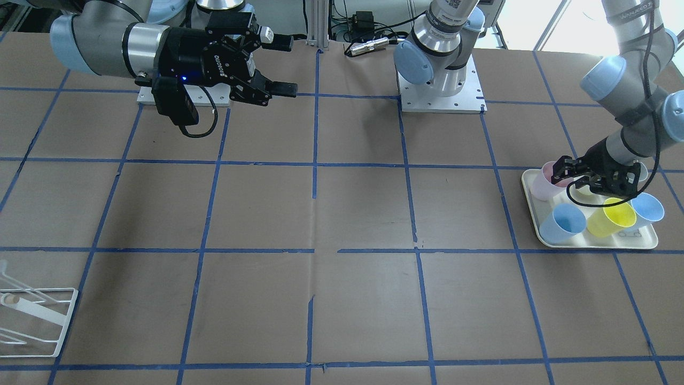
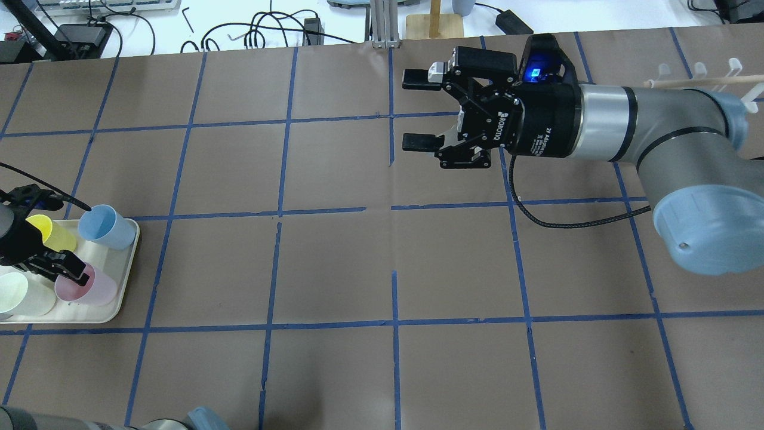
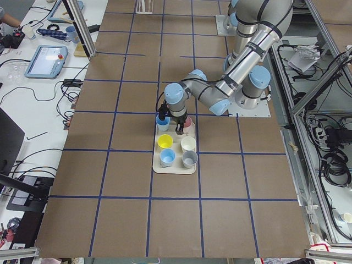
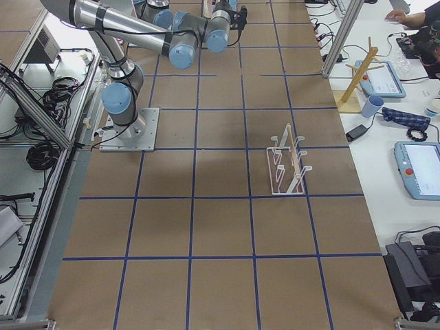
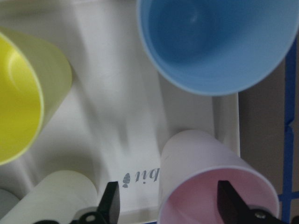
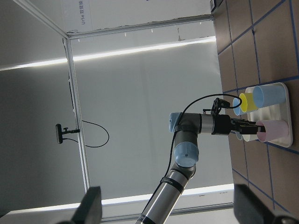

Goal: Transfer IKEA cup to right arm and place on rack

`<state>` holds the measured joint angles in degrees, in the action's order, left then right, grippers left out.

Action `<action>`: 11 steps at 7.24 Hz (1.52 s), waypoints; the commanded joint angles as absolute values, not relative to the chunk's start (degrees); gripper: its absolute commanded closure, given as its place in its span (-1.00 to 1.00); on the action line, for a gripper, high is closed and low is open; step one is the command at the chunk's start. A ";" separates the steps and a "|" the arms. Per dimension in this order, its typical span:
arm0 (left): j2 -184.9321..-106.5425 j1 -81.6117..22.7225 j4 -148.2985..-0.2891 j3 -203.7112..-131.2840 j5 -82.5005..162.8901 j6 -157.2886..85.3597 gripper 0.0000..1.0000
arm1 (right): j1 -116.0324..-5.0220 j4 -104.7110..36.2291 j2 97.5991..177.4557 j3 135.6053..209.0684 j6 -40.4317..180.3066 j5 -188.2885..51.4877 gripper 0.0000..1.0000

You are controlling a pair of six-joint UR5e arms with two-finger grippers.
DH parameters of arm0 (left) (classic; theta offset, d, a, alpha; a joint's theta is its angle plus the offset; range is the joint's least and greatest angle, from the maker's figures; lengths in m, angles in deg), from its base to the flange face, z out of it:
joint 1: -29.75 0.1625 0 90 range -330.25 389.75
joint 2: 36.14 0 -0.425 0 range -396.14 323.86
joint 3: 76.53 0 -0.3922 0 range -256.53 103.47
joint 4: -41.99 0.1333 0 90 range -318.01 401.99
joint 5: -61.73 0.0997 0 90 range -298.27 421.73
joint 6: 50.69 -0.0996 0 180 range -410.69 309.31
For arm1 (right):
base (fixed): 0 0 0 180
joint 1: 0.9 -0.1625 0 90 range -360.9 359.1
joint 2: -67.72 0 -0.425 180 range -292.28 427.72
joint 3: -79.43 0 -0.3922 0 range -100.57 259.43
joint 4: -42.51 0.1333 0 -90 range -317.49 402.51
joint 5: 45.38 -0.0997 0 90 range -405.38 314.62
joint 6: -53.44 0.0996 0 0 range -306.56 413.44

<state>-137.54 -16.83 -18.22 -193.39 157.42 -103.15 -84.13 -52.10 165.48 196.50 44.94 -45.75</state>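
Note:
The pink IKEA cup (image 1: 549,183) lies tilted on the cream tray (image 1: 641,243), at the tray's corner nearest the robot. My left gripper (image 5: 169,203) is open at the cup's mouth. One finger is over the pink rim and the other is outside the wall, as the left wrist view shows on the cup (image 5: 210,186). In the overhead view the left gripper (image 2: 67,267) sits right at the cup (image 2: 98,288). My right gripper (image 2: 418,110) is open and empty, held above the table's middle. The white wire rack (image 1: 32,315) stands on the right arm's side, apart from both grippers.
The tray also holds a yellow cup (image 1: 614,214), two light blue cups (image 1: 564,222) (image 1: 647,206), a cream cup (image 2: 24,292) and a grey cup (image 3: 190,159). Brown table with blue tape grid. The arm bases (image 1: 441,91) stand at the robot's edge.

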 commanded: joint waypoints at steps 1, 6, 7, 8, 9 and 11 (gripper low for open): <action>-137.31 -16.83 -15.60 -195.52 157.35 -103.16 0.57 | -84.13 -52.15 165.45 196.50 44.82 -45.99 -1.00; -133.72 -16.57 -16.01 -195.01 152.88 -107.11 1.00 | -83.78 -52.06 165.54 196.41 44.82 -45.99 -1.00; -131.70 -16.31 -17.59 -195.18 150.96 -109.03 1.00 | -83.60 -52.06 165.46 196.41 44.82 -46.17 -1.00; -129.07 -16.13 -24.65 -194.83 146.15 -109.23 1.00 | -83.43 -51.98 165.45 196.41 45.00 -46.17 -1.00; -126.52 -16.13 -31.42 -194.83 140.71 -109.14 1.00 | -83.42 -51.98 165.54 196.41 45.17 -46.26 -1.00; -122.99 -16.83 -44.89 -194.74 134.08 -108.27 1.00 | -83.34 -51.98 165.54 196.33 45.26 -46.26 -1.00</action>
<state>-125.29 -16.37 -36.97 -194.82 137.85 -108.77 -83.42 -51.98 165.53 196.39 45.13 -46.24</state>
